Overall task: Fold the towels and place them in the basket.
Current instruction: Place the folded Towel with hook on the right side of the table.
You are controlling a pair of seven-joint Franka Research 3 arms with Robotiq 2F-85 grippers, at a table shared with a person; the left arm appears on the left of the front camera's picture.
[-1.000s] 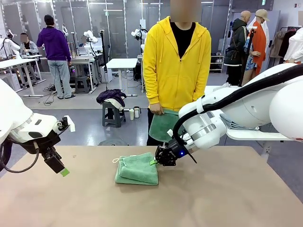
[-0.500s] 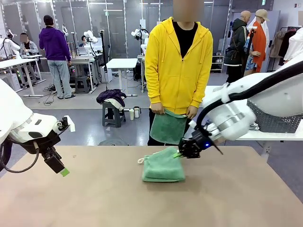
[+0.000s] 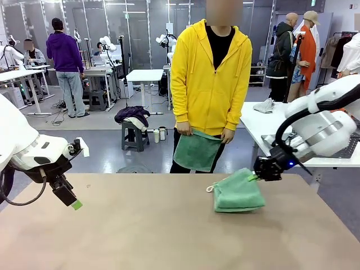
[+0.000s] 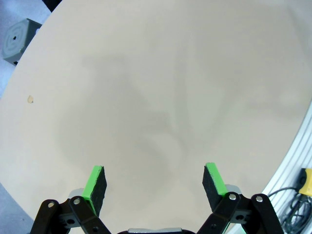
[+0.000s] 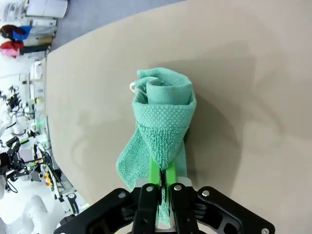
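Observation:
A folded mint-green towel [image 3: 237, 194] hangs tilted just above the tan table [image 3: 140, 236], right of centre, with its white cord loop [image 3: 210, 188] at the left end. My right gripper [image 3: 260, 171] is shut on the towel's upper right corner. In the right wrist view the towel [image 5: 163, 122] droops from the closed fingers of that gripper [image 5: 163, 178]. A person in a yellow hoodie at the far side holds a second green towel [image 3: 197, 151] in both hands. My left gripper [image 3: 68, 197] hovers open at the left, and its view shows my left gripper [image 4: 155, 183] over bare tabletop. The dark basket [image 3: 353, 146] is mostly hidden behind my right arm.
A white side table [image 3: 256, 121] stands at the far right with a pale cloth [image 3: 264, 106] on it. The tan table's curved edge [image 4: 292, 141] runs close by my left gripper, with cables on the floor beyond.
My right gripper has carried the folded towel from the table's middle to the right side. The left arm has not moved. The person still holds the other towel.

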